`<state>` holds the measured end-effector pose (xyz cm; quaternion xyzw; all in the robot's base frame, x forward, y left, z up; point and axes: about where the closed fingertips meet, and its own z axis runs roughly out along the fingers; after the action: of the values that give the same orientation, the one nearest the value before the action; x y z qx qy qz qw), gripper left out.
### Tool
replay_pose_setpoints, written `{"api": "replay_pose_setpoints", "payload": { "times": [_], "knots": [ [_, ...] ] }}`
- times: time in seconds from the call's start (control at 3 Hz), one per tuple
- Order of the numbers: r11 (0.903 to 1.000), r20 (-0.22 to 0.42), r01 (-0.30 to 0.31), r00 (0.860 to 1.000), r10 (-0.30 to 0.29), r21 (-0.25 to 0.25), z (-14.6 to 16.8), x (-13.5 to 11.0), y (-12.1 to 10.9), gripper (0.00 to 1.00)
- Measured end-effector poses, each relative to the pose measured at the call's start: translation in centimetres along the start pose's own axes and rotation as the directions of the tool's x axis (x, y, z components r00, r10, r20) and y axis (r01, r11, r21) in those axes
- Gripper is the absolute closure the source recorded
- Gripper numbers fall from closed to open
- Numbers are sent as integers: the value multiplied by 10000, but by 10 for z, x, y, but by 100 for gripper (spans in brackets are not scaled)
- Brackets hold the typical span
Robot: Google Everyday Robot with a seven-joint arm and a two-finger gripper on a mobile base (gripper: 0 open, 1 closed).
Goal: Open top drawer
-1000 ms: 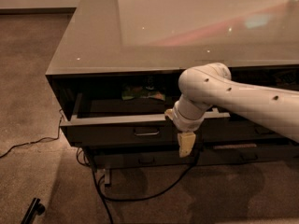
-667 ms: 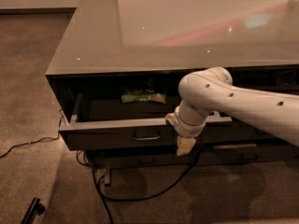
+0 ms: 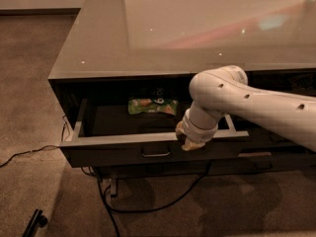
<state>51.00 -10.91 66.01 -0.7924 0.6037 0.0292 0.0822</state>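
One open top drawer (image 3: 106, 153), one packet (image 3: 152, 105) inside, one claw (image 3: 191, 141) at its rim, grip unclear

The drawer (image 3: 108, 155) stands open under the bench (image 3: 197, 38), whose top overhangs its back. The way in is from above, through the gap between the front rail and the bench edge. The claw (image 3: 191, 141) hangs at that rail just right of the handle (image 3: 155, 154). The arm (image 3: 261, 107) reaches in from the right and bars the drawer's right half. A packet (image 3: 152, 105) lies at the back middle. The left half and the near floor of the drawer are open. Cables (image 3: 148, 209) trail on the carpet below the drawer front.
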Motion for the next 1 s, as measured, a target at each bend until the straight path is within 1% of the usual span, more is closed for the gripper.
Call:
{"api": "replay_pose_setpoints", "payload": {
  "times": [0.33,0.67,1.0],
  "knots": [
    [10000,0,0,10000,0,0,-8,-1,-1,100],
    [10000,0,0,10000,0,0,-13,-3,-2,82],
    [10000,0,0,10000,0,-1,-13,-3,-2,58]
  ]
}}
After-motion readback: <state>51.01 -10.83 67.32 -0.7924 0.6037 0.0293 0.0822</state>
